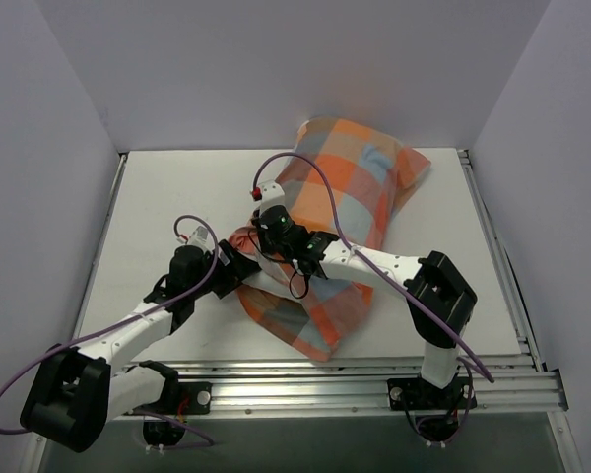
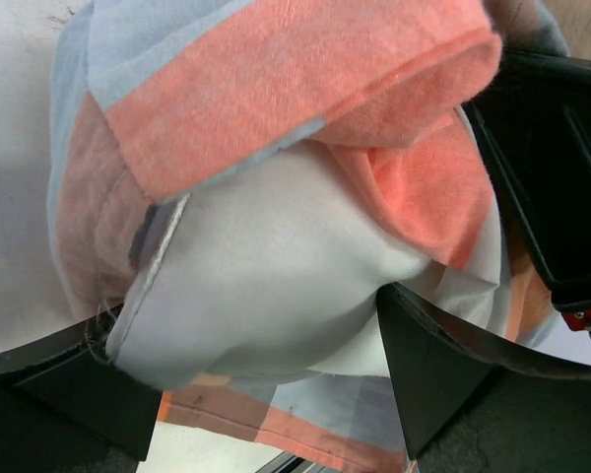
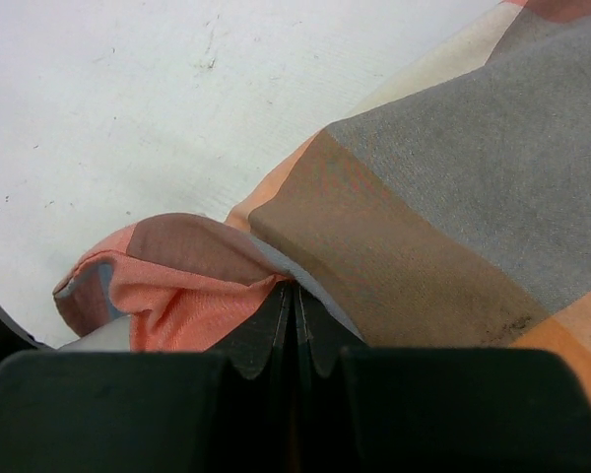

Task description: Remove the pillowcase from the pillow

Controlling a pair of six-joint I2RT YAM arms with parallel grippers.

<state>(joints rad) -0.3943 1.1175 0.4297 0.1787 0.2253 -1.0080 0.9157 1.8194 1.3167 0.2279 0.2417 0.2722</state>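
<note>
A checked pillowcase (image 1: pixel 340 212) covers a pillow (image 2: pixel 276 286) lying diagonally on the white worktop (image 1: pixel 158 207). The right gripper (image 3: pixel 295 305) has its jaws clamped on the pillowcase's folded edge. The left gripper (image 2: pixel 266 365) has its jaws wide apart around the exposed white pillow corner.

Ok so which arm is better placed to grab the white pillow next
The left. Its left gripper stands open with the exposed corner of the pillow bulging between its fingers at the case's opening. The right gripper is already pinched shut on the pillowcase hem, holding it back.
</note>
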